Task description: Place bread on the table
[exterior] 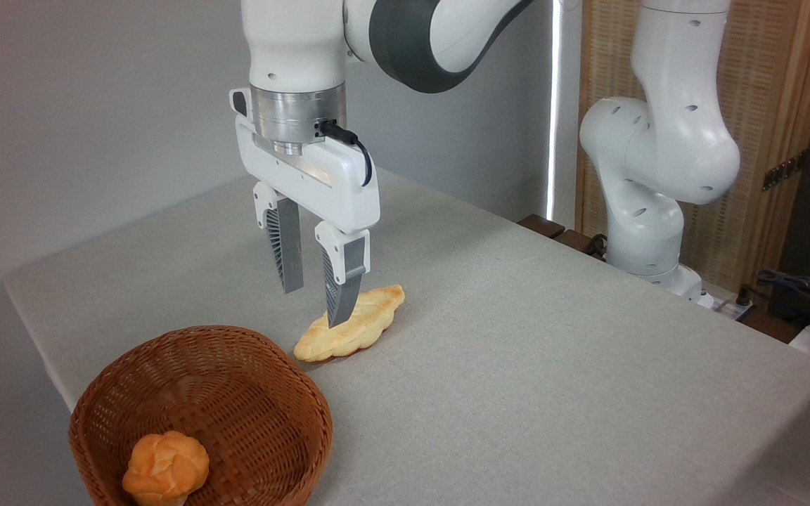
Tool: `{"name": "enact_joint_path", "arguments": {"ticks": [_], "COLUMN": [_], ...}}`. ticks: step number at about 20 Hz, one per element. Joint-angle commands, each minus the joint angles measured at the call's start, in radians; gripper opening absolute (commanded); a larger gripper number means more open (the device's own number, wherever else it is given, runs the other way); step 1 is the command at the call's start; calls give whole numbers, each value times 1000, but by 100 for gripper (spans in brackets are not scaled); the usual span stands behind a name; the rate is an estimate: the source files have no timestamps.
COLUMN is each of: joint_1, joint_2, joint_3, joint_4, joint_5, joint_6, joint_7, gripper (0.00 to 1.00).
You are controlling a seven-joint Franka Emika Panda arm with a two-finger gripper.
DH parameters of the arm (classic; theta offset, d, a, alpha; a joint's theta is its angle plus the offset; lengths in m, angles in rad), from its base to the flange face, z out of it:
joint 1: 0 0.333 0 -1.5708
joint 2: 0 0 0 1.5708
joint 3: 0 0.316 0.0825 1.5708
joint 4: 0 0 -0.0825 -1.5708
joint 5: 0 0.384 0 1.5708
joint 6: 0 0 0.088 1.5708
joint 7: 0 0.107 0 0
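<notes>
1. Gripper [313,306] hangs fully open and empty over the braided loaf [351,324] on the table [553,365].
2. Knotted bun [165,469] sits in the wicker basket [131,393], near left.
3. Risk: the fingers close on the wrong bread, or strike the basket rim.

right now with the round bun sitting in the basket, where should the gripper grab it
Take the bun across its rounded middle, coming straight down from above: the basket wall rings its sides, so only its top is free. The open gripper hangs empty above the braided loaf.

Wicker basket [250,379], pale braided loaf [356,327]
</notes>
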State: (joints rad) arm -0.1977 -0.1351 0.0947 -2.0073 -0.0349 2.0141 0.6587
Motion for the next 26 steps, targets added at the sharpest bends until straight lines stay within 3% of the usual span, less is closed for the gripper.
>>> {"name": "enact_joint_path", "arguments": {"ticks": [1, 5, 16, 26], "joint_1": [-5, -5, -2, -6], "joint_2": [2, 22, 89, 111], "joint_3": [10, 8, 33, 25], "joint_4": [16, 15, 15, 15], "joint_5": [-5, 1, -8, -8], "joint_6": [-23, -2, 230, 236], "joint_7": [19, 18, 12, 3], "gripper": [100, 100, 100, 100]}}
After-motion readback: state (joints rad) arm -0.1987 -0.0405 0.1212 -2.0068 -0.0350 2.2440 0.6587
